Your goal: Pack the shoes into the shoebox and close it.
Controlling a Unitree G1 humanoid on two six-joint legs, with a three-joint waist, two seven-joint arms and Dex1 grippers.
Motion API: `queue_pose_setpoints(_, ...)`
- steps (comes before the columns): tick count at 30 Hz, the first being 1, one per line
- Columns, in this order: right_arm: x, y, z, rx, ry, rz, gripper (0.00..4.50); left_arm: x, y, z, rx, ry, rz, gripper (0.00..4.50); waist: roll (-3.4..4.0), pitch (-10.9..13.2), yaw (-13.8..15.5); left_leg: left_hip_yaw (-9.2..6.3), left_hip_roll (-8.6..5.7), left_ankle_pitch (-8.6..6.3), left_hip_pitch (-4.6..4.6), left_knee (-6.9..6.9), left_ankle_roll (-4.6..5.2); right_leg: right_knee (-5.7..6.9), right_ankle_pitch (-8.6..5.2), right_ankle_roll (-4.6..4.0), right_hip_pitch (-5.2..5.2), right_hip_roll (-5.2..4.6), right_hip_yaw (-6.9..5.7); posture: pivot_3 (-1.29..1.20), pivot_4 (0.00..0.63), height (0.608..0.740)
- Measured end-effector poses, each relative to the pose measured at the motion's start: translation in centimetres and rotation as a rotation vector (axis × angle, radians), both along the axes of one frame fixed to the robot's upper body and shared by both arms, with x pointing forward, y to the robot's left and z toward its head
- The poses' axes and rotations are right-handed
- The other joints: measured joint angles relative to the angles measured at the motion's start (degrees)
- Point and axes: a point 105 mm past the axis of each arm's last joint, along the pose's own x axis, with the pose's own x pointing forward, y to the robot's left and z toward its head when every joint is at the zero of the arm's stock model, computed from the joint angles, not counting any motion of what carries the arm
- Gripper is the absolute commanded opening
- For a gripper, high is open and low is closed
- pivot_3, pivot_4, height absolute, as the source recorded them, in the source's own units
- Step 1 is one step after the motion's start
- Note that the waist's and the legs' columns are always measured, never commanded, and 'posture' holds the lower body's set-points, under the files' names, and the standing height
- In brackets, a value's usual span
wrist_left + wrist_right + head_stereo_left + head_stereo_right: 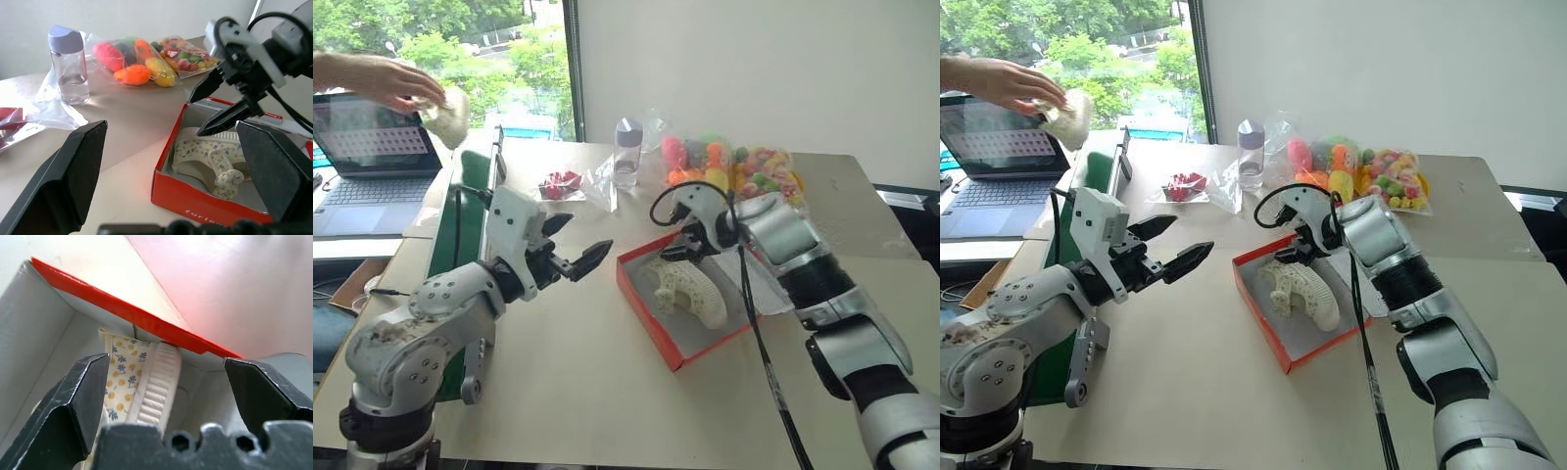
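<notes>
The red shoebox (646,313) lies open on the table with its white inside showing. One cream shoe (690,291) with a small flower print lies on its side in it. Just above the heel end of that shoe (142,382) hovers my right gripper (674,250), open and empty, at the box's far corner. My left gripper (589,232) stands open and empty over the table to the left of the box, pointing toward it. At the far left a person's hand (382,78) holds up the other shoe (445,116) over the laptop.
A laptop (367,166) and a long green tray (460,196) sit to the left. Behind the box stand a clear bottle (626,152), a red item in a plastic bag (560,183) and bags of colourful toys (734,166). A black cable (759,343) hangs along my right arm.
</notes>
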Motion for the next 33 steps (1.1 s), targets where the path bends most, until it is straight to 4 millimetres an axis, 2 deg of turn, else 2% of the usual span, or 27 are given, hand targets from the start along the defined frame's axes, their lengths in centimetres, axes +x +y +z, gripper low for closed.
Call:
queue_pose_setpoints(3, -1.9, 1.8, 5.2, 0.205, -0.043, 0.132, 4.42, 1.0, 2.2, -0.5, 0.015, 0.02, 0.122, 4.5, 0.0, 0.0, -0.37, 0.04, 0.06, 0.01, 0.11, -0.05, 0.01, 0.04, 0.02, 0.02, 0.0, 0.06, 0.02, 0.0, 0.15, 0.74)
queue_pose_setpoints(5, -3.3, 3.5, 8.9, 0.356, -0.125, 0.247, 4.42, 1.7, 4.6, -1.6, 0.053, 0.056, 0.246, 4.5, 0.0, 0.0, -0.57, 0.04, 0.1, 0.01, 0.29, -0.12, -0.05, 0.11, 0.01, 0.01, 0.06, 0.14, 0.03, 0.0, 0.15, 0.74)
queue_pose_setpoints(6, -3.6, 3.9, 9.7, 0.395, -0.149, 0.277, 4.42, 1.9, 5.5, -1.9, 0.059, 0.067, 0.288, 4.5, 0.0, 0.0, -0.52, 0.01, 0.12, 0.02, 0.33, -0.15, -0.1, 0.1, 0.0, -0.01, 0.09, 0.17, 0.01, 0.0, 0.15, 0.74)
queue_pose_setpoints(7, -3.9, 4.4, 10.5, 0.445, -0.175, 0.307, 4.42, 2.1, 7.1, -2.2, 0.053, 0.082, 0.369, 4.5, 0.0, 0.0, -0.38, -0.01, 0.14, 0.04, 0.33, -0.16, -0.18, 0.11, -0.03, -0.05, 0.1, 0.16, -0.05, 0.0, 0.15, 0.74)
queue_pose_setpoints(9, -3.7, 4.9, 10.4, 0.474, -0.176, 0.32, 4.42, 2.1, 9.3, -2.2, 0.031, 0.084, 0.474, 4.5, 0.0, 0.0, -0.22, 0.0, 0.14, 0.03, 0.29, -0.17, -0.23, 0.09, -0.2, -0.34, 0.07, 0.09, -0.06, 0.0, 0.15, 0.74)
queue_pose_setpoints(13, -3.1, 6.2, 9.2, 0.575, -0.147, 0.356, 4.42, 1.0, 14.6, -3.1, 0.008, 0.099, 0.745, 4.5, -0.01, 0.0, -0.2, 0.04, 0.07, 0.01, 0.19, -0.19, -0.22, 0.03, -0.15, -0.33, 0.04, 0.0, -0.04, 0.0, 0.15, 0.74)
queue_pose_setpoints(17, -3.0, 7.5, 7.7, 0.601, -0.145, 0.392, 4.42, -0.5, 17.6, -4.7, 0.019, 0.131, 0.931, 4.5, -0.01, 0.0, -0.06, 0.04, 0.06, 0.0, 0.17, -0.21, -0.22, 0.04, 0.06, -0.52, 0.01, -0.03, -0.05, 0.0, 0.15, 0.74)
queue_pose_setpoints(19, -3.1, 8.2, 7.1, 0.609, -0.138, 0.412, 4.42, -0.8, 17.7, -5.3, 0.001, 0.138, 0.971, 4.5, -0.01, 0.0, 0.04, 0.02, 0.06, 0.01, 0.17, -0.21, -0.25, 0.05, 0.0, -0.6, 0.01, -0.04, -0.07, 0.0, 0.15, 0.74)
queue_pose_setpoints(24, -3.4, 9.1, 6.0, 0.591, -0.143, 0.442, 4.42, -0.9, 16.6, -6.6, -0.053, 0.141, 1.002, 4.5, -0.03, -0.03, 0.09, 0.02, 0.07, -0.01, 0.22, -0.21, -0.31, 0.04, -0.04, -0.64, 0.05, -0.06, -0.06, 0.0, 0.15, 0.74)
queue_pose_setpoints(28, -3.5, 8.8, 3.6, 0.565, -0.091, 0.422, 4.42, -0.4, 15.4, -7.9, -0.064, 0.155, 1.005, 4.5, -0.06, -0.03, -0.01, 0.03, 0.08, -0.01, 0.18, -0.24, -0.31, 0.03, 0.07, -0.79, 0.01, -0.05, -0.06, 0.0, 0.15, 0.74)
queue_pose_setpoints(33, -4.0, 8.8, 4.0, 0.548, -0.12, 0.439, 4.42, 0.4, 15.2, -7.9, -0.045, 0.132, 1.013, 4.5, -0.06, -0.03, -0.11, 0.03, 0.1, -0.01, 0.22, -0.24, -0.31, 0.08, -0.09, -0.54, 0.01, -0.02, -0.07, 0.0, 0.15, 0.74)
